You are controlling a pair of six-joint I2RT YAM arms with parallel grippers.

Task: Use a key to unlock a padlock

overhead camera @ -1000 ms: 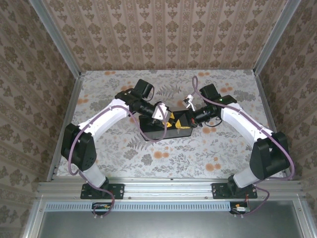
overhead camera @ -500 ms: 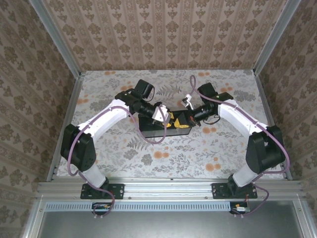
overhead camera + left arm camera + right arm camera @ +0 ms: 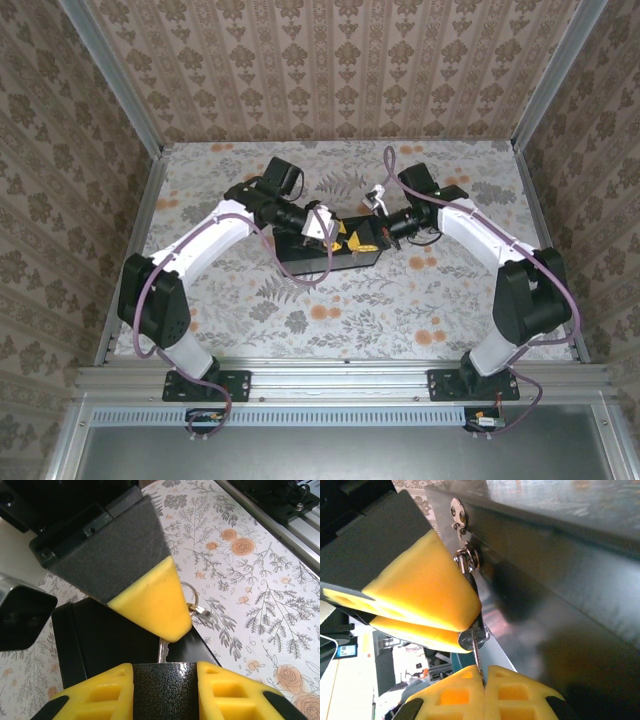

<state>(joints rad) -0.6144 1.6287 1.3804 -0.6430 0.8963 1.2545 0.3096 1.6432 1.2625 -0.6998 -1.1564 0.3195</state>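
Your two arms meet over the middle of the bench [image 3: 420, 300], a little toward its far edge, above a black box [image 3: 305, 258] lying there. Left gripper [image 3: 165, 669]: jaws clamped on the padlock [image 3: 165, 692], a black hammered-finish metal body wedged between the two yellow fingers. Right gripper [image 3: 482, 674]: jaws together, pinching the key [image 3: 163, 652]. In your right wrist view it shows edge-on, a thin silver strip rising from between the fingertips.

In the left wrist view the key's silver blade shows just above the padlock, under the tip of the right gripper's yellow finger [image 3: 155, 605]. You can't tell whether it is actually in the keyhole. The key ring [image 3: 466, 560] sits right beside the yellow fingers and carries a small second silver piece [image 3: 200, 611]. That piece lies over the floral bench surface, just off the box's edge.

Top view: both grippers are nose to nose over the box, touching or nearly so. The padlock's shackle is hidden, so you can't tell if it's open or closed.
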